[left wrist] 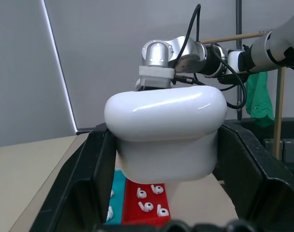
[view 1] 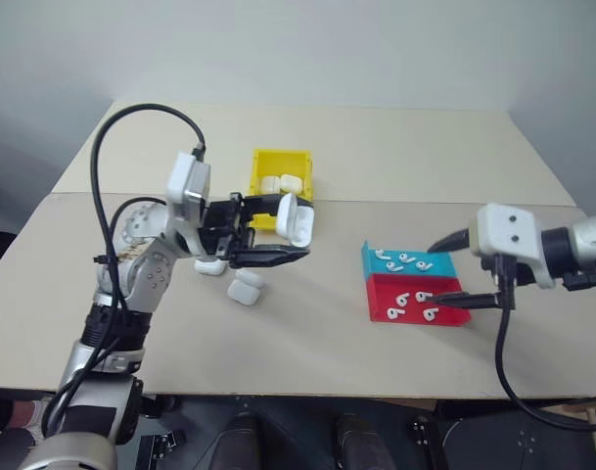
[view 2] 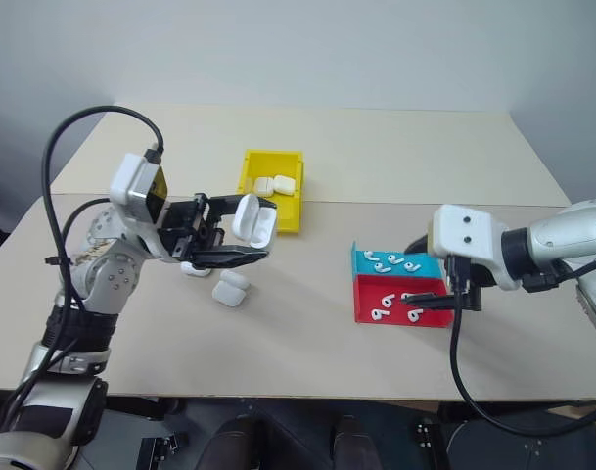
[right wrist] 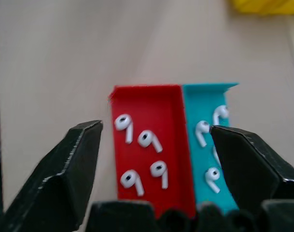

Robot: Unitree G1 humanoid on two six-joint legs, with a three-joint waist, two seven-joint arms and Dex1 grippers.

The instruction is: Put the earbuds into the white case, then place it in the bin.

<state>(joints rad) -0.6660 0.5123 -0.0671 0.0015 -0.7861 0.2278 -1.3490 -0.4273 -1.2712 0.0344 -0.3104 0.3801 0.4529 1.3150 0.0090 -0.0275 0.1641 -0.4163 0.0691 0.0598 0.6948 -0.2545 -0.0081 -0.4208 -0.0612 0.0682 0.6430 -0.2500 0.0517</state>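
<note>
With the left pincer [view 1: 278, 231] clamped on the glossy white open-lidded case [view 1: 294, 217], the right pincer [view 1: 456, 270], fingers apart, hovers above the shallow red plastic tray [view 1: 452, 317] of small white earbuds [view 1: 394, 312], so picking one is probably next.

A glossy white case [view 1: 296, 217], lid flipped open, sits raised off the table at about 5 o'clock of the yellow bin [view 1: 281, 178], which holds two more cases. Small white earbuds [right wrist: 142, 154] lie loose, well off at its 4 o'clock.
</note>
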